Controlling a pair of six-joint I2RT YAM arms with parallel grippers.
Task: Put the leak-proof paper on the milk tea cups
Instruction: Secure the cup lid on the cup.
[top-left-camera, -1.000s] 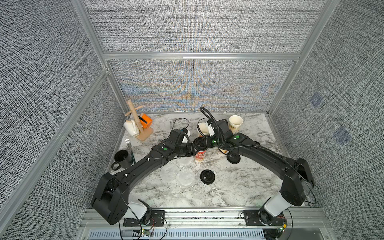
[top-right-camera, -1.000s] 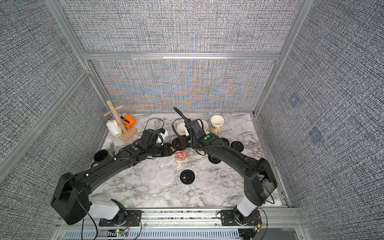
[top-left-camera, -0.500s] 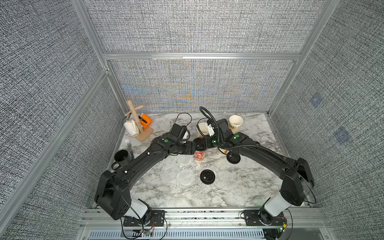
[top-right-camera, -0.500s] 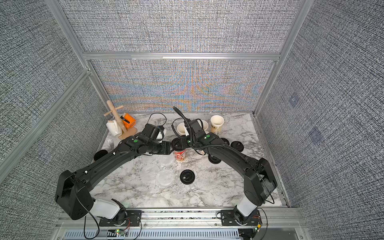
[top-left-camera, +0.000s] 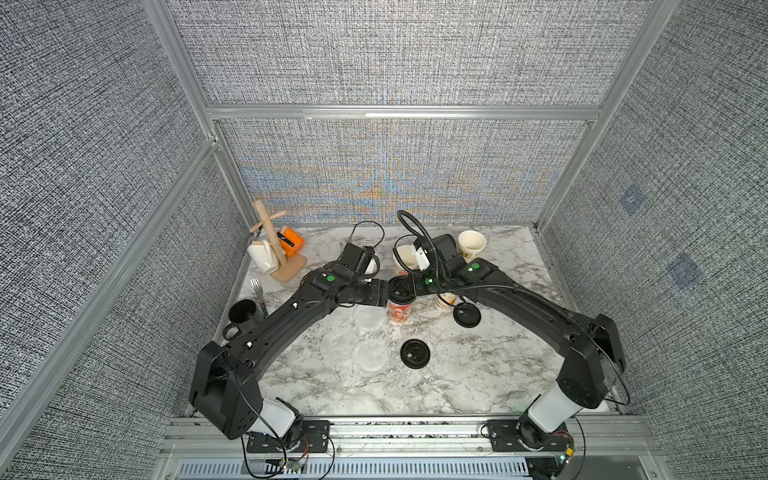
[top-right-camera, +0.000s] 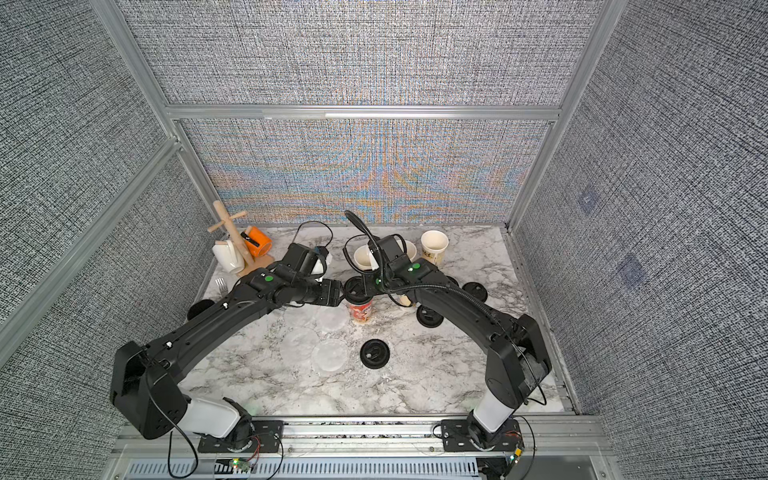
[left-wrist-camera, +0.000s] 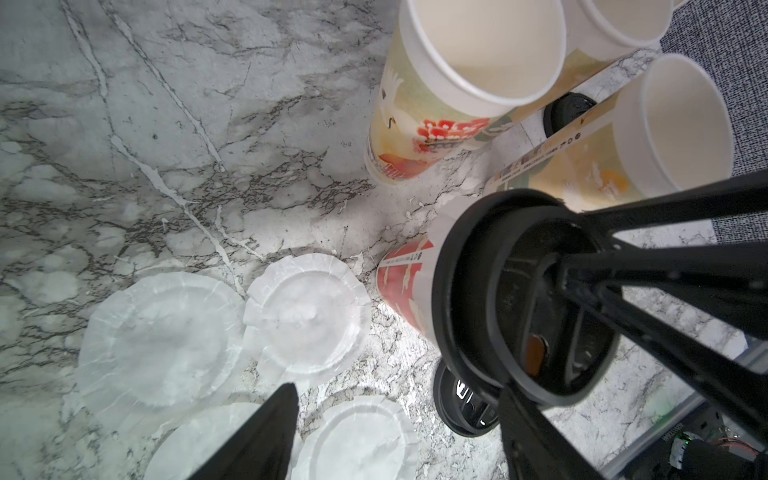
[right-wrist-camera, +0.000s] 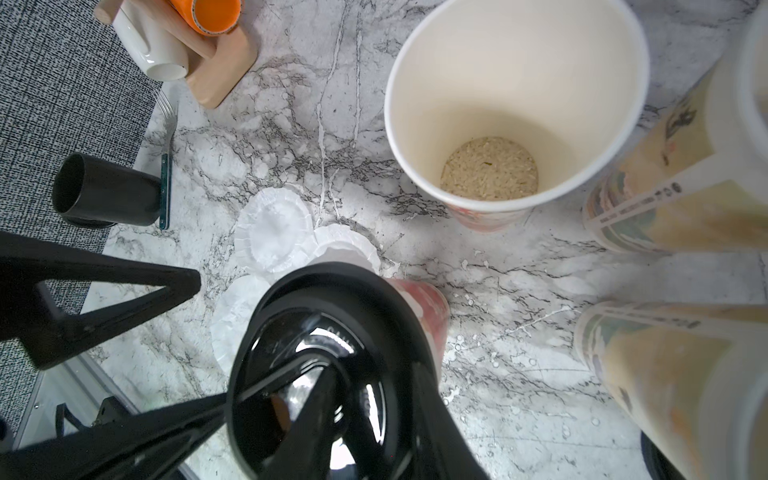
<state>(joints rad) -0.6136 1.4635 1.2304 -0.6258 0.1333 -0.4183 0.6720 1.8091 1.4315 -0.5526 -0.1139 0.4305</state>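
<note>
The right gripper (right-wrist-camera: 374, 374) pinches the rim of the black lid (left-wrist-camera: 523, 299) on the red-printed milk tea cup (top-left-camera: 400, 312); the left gripper (left-wrist-camera: 397, 388) stands wide beside that cup, holding nothing; four leak-proof paper discs (left-wrist-camera: 305, 316) lie on the marble table (left-wrist-camera: 124, 124) just beside it; the cup lettering is too small to read.
</note>
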